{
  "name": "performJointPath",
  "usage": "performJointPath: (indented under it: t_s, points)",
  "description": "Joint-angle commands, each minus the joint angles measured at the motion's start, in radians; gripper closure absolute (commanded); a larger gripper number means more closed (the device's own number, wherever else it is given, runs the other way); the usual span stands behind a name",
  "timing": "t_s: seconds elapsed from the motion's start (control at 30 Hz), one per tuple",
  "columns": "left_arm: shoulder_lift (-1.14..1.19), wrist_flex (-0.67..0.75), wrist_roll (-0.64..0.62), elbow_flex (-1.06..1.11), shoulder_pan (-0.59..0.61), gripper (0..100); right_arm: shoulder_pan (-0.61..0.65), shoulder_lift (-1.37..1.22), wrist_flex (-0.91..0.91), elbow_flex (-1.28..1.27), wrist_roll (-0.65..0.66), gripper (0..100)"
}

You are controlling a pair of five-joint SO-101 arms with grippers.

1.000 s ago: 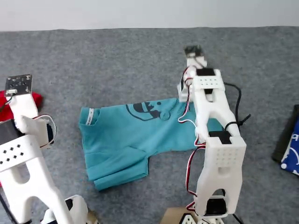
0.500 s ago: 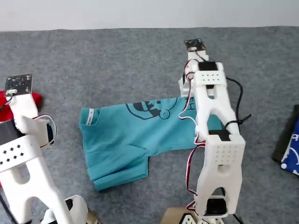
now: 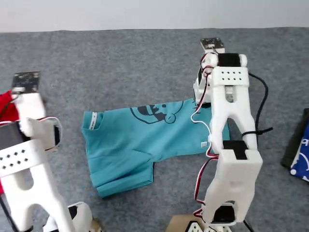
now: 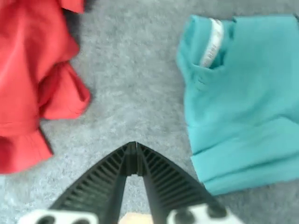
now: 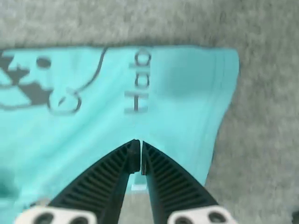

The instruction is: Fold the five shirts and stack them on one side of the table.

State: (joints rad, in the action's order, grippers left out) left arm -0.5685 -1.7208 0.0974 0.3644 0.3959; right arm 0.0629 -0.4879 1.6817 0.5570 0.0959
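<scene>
One shirt is in work: the teal shirt (image 3: 140, 140) lies in the middle of the table (image 3: 96, 58), collar toward the left edge and hem toward the right edge. It looks folded in half lengthwise, its sleeves sticking out toward the arms (a first fold, by appearance).

Judged step: mid-fold on this shirt, with a stack begun. A red shirt (image 4: 28, 70) lies crumpled at the left edge, and a blue item (image 3: 301, 154) (probably another shirt) sits on a black one at the right edge.

Left gripper (image 4: 136, 145): jaws fully closed, tips together, nothing between them. It hangs over bare table between the red shirt and the teal collar, touching neither cloth.

Right gripper (image 5: 137, 142): jaws likewise closed on nothing, tips over the hem end of the teal shirt, beside the print. It is not touching the cloth.

Next move, as judged: the right gripper alone must open and go on to fold the shirt.
</scene>
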Motion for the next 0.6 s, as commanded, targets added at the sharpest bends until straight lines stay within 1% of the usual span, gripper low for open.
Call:
performJointPath:
  t_s: [0.0,0.1,0.17,0.23,0.3,0.43,0.57]
  points:
    - [-0.025,-0.032,0.048,-0.033,-0.083,100,0.036,0.079,0.102,0.052,0.06,98.9]
    - [-0.026,-0.034,0.121,-0.033,-0.086,100,0.054,0.107,0.116,-0.005,0.133,98.9]
    - [-0.026,-0.034,0.132,-0.03,-0.032,100,0.058,0.151,0.114,-0.061,0.229,98.9]
    - [-0.026,-0.034,0.138,-0.03,0.054,100,0.068,0.205,0.114,-0.121,0.336,98.9]
    - [-0.025,-0.034,0.163,-0.03,0.146,100,0.087,0.265,0.113,-0.186,0.416,98.9]
    - [-0.025,-0.031,0.276,-0.035,0.324,100,0.156,0.346,0.113,-0.301,0.482,98.9]
    - [-0.025,0.006,0.334,-0.035,0.503,100,0.254,0.358,0.113,-0.376,0.514,98.9]
